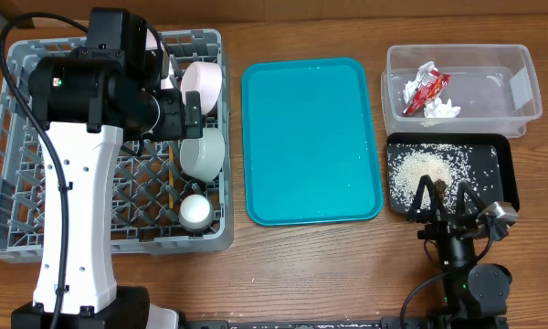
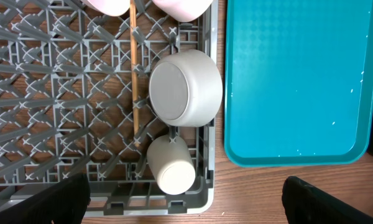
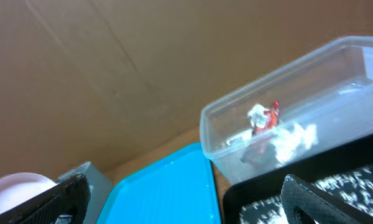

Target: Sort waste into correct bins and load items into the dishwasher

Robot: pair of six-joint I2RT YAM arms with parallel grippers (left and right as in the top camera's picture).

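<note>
Both jaws stand apart, holding nothing. At three o'clock, rice (image 1: 426,170) lies in the shallow black rectangular tray (image 1: 504,174). Behind it, the red wrapper (image 1: 424,88) and white tissue (image 1: 443,108) sit in the clear plastic tub (image 1: 521,84). At nine o'clock, bowls (image 1: 204,152), cup (image 1: 194,211) and chopsticks (image 2: 134,74) fill the grey lattice dish rack (image 1: 18,137). The teal tray (image 1: 310,137) is bare; sorting looks finished.

i see a matt wood-grain worktop (image 1: 301,274), a grey plastic lattice rack (image 1: 9,137), a smooth glossy teal tray (image 1: 310,137), a clear plastic tub (image 1: 521,100)
</note>
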